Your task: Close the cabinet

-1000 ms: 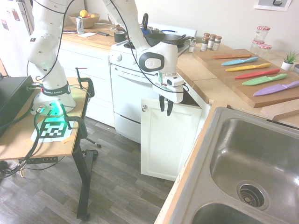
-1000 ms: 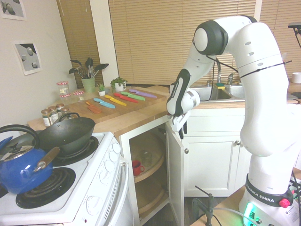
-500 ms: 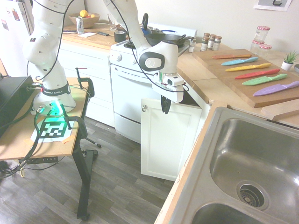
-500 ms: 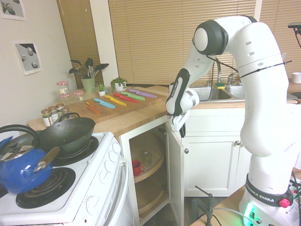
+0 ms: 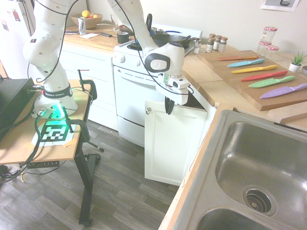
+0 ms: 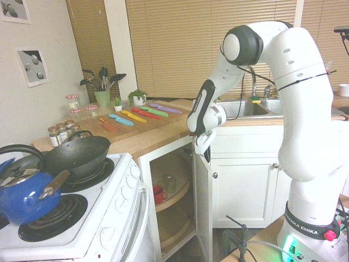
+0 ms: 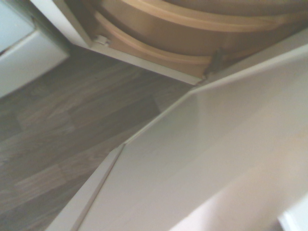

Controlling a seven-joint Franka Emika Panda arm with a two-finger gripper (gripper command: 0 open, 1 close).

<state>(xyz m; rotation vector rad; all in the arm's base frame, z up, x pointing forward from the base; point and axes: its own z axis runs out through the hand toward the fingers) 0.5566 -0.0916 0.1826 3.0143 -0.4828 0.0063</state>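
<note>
The white cabinet door (image 5: 172, 143) stands swung out below the wooden counter, its small silver knob (image 5: 148, 110) near the upper corner on the oven side. From the other side the door (image 6: 202, 207) is edge-on, and round wooden shelves with a red cup (image 6: 158, 193) show inside. My gripper (image 5: 168, 107) hangs at the door's top edge, its dark fingers together with nothing between them. It is also in the second exterior view (image 6: 206, 156), just above the door's top corner. The wrist view shows the door's white face (image 7: 216, 144) and a curved shelf (image 7: 159, 53).
A white oven (image 5: 129, 96) stands right beside the door, with a black wok (image 6: 82, 155) and a blue kettle (image 6: 22, 191) on top. Coloured knives lie on a cutting board (image 5: 249, 79). A steel sink (image 5: 254, 167) is near. Grey wood floor (image 5: 120, 182) lies before the door.
The fingers showed a gap one second ago and now read as one dark shape. The gripper has shifted slightly toward the oven side. The door has not moved.
</note>
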